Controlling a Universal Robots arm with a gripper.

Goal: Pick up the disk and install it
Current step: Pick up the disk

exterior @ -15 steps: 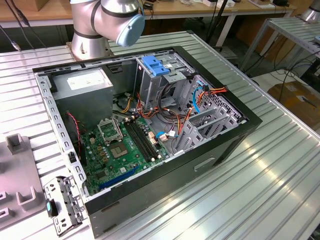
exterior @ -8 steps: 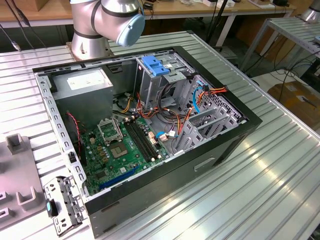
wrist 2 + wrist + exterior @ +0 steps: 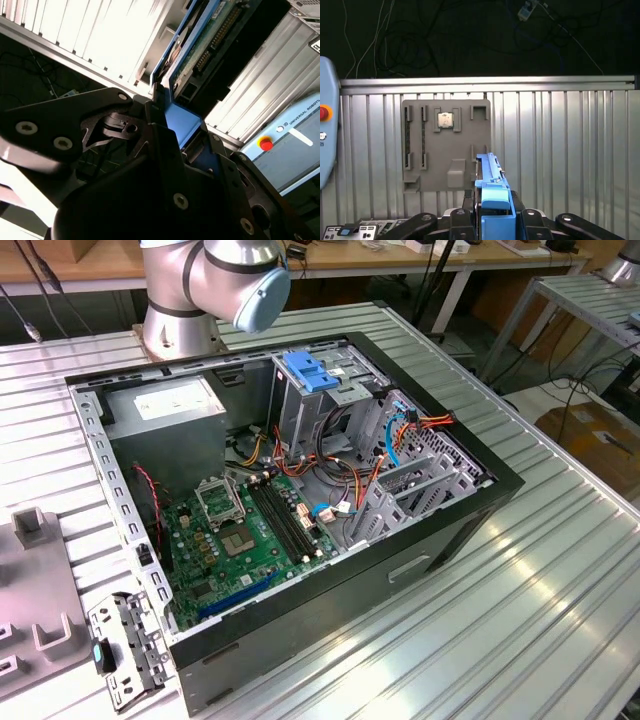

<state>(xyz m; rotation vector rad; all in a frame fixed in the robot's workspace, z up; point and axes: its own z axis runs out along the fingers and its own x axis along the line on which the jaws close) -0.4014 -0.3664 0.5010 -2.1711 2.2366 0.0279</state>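
Brand lettering stands on the grey pendant (image 3: 292,156) beside its red button (image 3: 265,144).

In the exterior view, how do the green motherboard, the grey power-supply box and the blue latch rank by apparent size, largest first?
1. green motherboard
2. grey power-supply box
3. blue latch
The box seems farther from the camera, so its true size may be nearer to the board's.

lower disk (image 3: 486,170) seemingly behind gripper (image 3: 492,210)
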